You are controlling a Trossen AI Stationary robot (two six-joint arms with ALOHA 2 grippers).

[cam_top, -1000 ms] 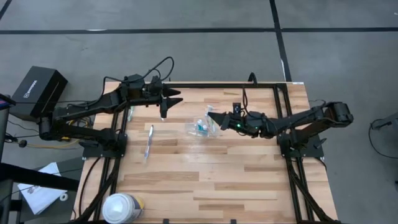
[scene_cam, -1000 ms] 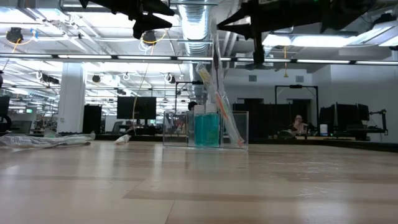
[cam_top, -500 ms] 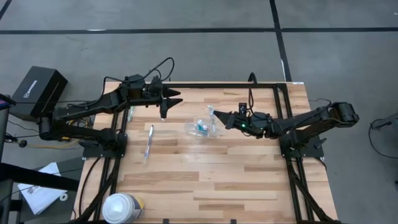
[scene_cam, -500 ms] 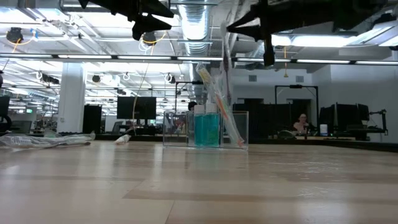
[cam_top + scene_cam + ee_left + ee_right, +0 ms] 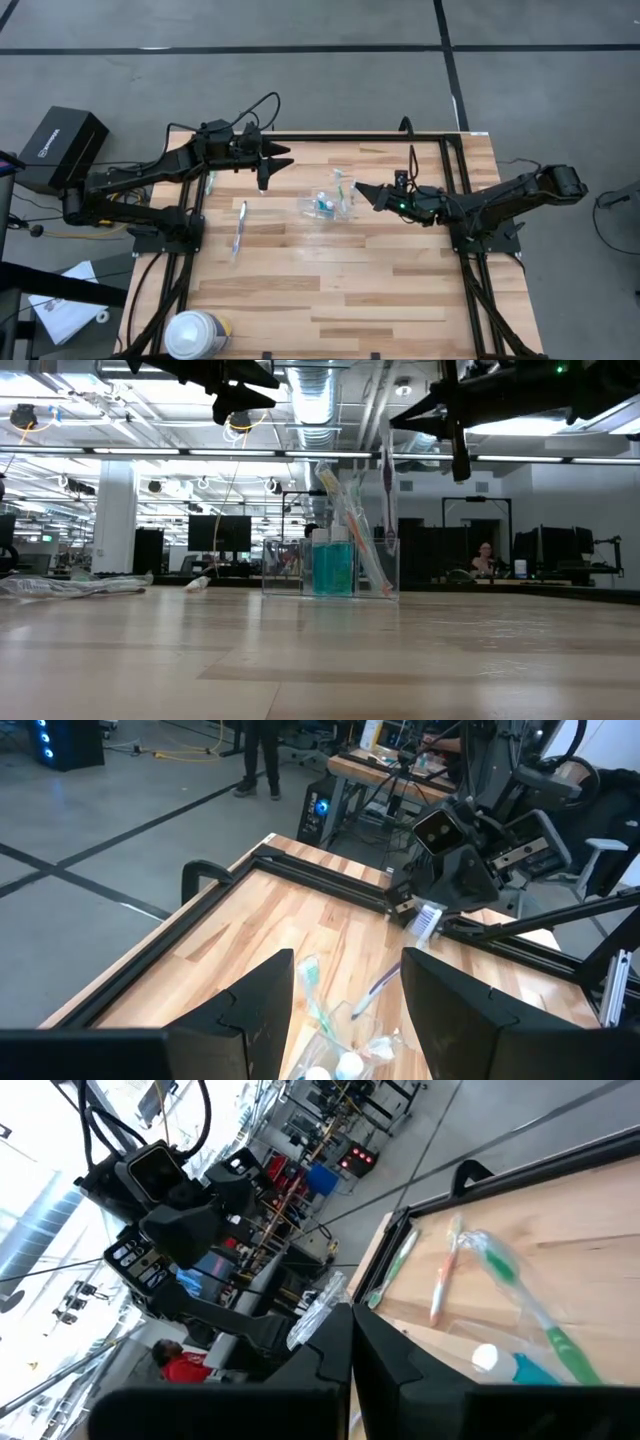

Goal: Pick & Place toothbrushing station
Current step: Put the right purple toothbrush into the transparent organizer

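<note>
Near the centre of the high view stands the clear plastic cup (image 5: 325, 205), upright on the wooden table (image 5: 400, 290). The low view shows it already holding two teal tubes with white tops (image 5: 332, 565) and slim toothbrushes leaning out of it, a pale green one (image 5: 335, 490) and a pinkish one (image 5: 372, 565) among them.

The right gripper (image 5: 365, 191) sits just right of the cup in the high view, raised above the table, its fingers pressed fully together. In the low view a thin brush-like piece (image 5: 388, 495) hangs upright beside the cup's right edge, under that arm; whether the gripper pinches it or it merely stands in the cup cannot be told.

The left gripper (image 5: 280, 155) hovers in the upper left part of the table, above and left of the cup. The left wrist view shows its fingers (image 5: 265, 1005) spread apart with nothing between them.

Work remains. A toothbrush in its clear wrapper (image 5: 240, 228) lies flat on the table left of centre, well apart from the cup, and a green one (image 5: 209, 183) rests by the table's left rail under the left arm. Both would still need picking up and dropping into the cup, so the station looks about half filled. A white canister (image 5: 196, 333) stands at the lower left edge, no part of the job.
</note>
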